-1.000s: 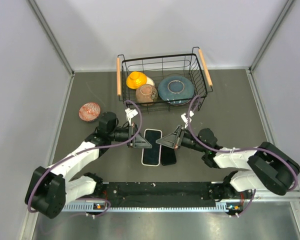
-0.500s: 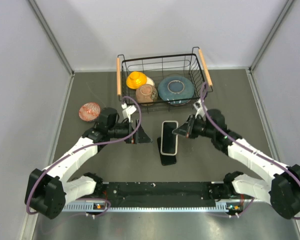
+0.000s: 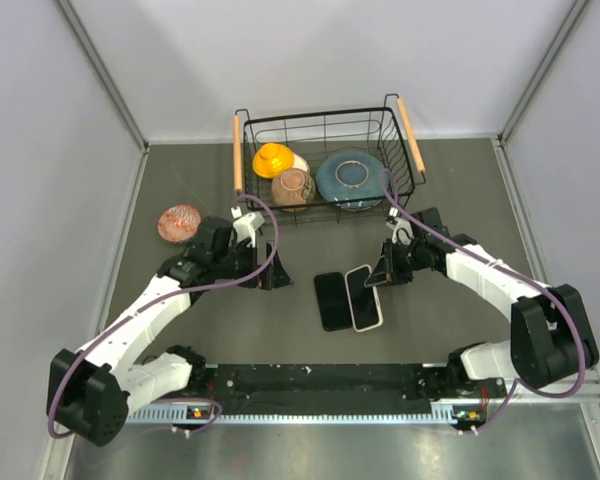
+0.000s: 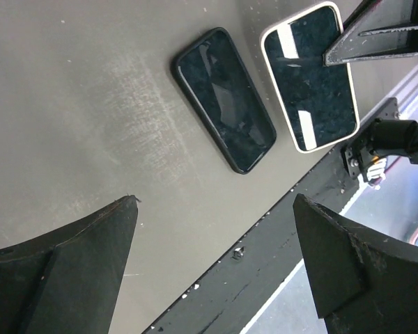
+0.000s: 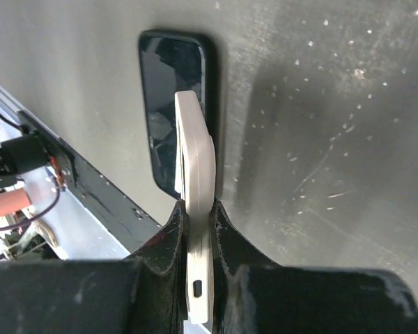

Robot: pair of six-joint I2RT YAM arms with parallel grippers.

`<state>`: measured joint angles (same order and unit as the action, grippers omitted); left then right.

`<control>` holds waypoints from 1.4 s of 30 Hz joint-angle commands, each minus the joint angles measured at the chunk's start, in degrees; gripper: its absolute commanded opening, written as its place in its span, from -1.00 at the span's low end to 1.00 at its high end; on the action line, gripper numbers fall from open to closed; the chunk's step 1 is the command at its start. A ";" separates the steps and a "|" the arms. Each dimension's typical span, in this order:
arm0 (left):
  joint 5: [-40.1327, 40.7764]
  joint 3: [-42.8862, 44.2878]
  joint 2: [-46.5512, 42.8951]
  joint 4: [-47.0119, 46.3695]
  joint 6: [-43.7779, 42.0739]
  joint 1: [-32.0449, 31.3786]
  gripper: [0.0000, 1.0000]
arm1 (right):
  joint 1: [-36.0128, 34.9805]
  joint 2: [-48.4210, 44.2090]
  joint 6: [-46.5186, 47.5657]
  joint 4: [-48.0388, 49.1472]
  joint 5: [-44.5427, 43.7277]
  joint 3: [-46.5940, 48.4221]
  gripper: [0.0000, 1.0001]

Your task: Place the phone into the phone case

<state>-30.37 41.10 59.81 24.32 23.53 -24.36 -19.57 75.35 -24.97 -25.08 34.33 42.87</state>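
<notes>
Lower centre, top view: one phone [image 3: 331,300], black, flat on the table [image 3: 460,190], glossy face up. Its long axis runs up-down the frame, upper end leaning slightly left. One case [image 3: 364,298], white-rimmed, lies parallel at its right, edges overlapping. Right gripper [image 3: 379,274] is pinched on the case's right long edge, above its middle. Left gripper [image 3: 272,279], left of both: jaws wide, empty. Upper centre: one wire basket [image 3: 320,113].

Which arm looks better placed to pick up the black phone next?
The left one. The left hand is open and empty beside the phone, while the right hand is shut on the case.
</notes>
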 commanded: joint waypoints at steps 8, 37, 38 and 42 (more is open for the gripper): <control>4.97 2.40 -3.65 1.52 -1.64 0.28 0.98 | 1.91 7.52 3.00 5.48 -1.00 0.19 -0.87; 5.24 3.02 -6.72 1.53 -1.64 0.28 0.98 | 2.61 -8.26 -0.51 0.21 -8.93 0.37 -0.49; 4.45 3.02 -7.16 0.83 -1.64 0.28 0.98 | 2.44 -10.12 -0.78 0.21 -8.75 -0.15 -0.51; 2.60 1.97 -9.71 -2.42 0.02 0.28 0.98 | 1.99 -18.29 -2.53 0.29 -6.56 -3.49 -0.70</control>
<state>-25.10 41.63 53.23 26.87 22.57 -24.29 -17.47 64.23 -24.93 -24.86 24.71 41.95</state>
